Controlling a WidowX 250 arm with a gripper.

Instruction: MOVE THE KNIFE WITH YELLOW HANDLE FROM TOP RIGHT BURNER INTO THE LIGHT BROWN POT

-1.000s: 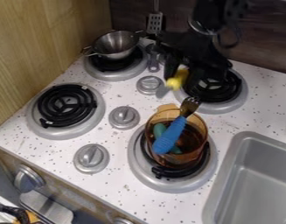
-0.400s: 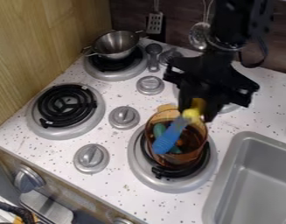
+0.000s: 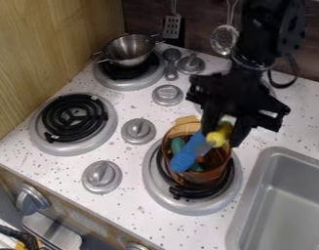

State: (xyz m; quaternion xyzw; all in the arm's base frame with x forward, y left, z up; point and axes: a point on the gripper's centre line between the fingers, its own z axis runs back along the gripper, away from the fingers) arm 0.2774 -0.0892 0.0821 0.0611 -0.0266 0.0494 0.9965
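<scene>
As I scan across my feed, a green piece sits inside the light brown pot, with a blue handle slanting up beside it. That slant bothers me: a knife let go on top of it could ride along it and hang up at the rim instead of sinking in. The knife with yellow handle is over the pot's right part, pinched in my gripper, its blade angled down and left. Should I release too near the right rim, it could tip outside; dipping too low, I could bump the pot askew. Rightmost is the sink, where a badly bounced knife might land.
</scene>
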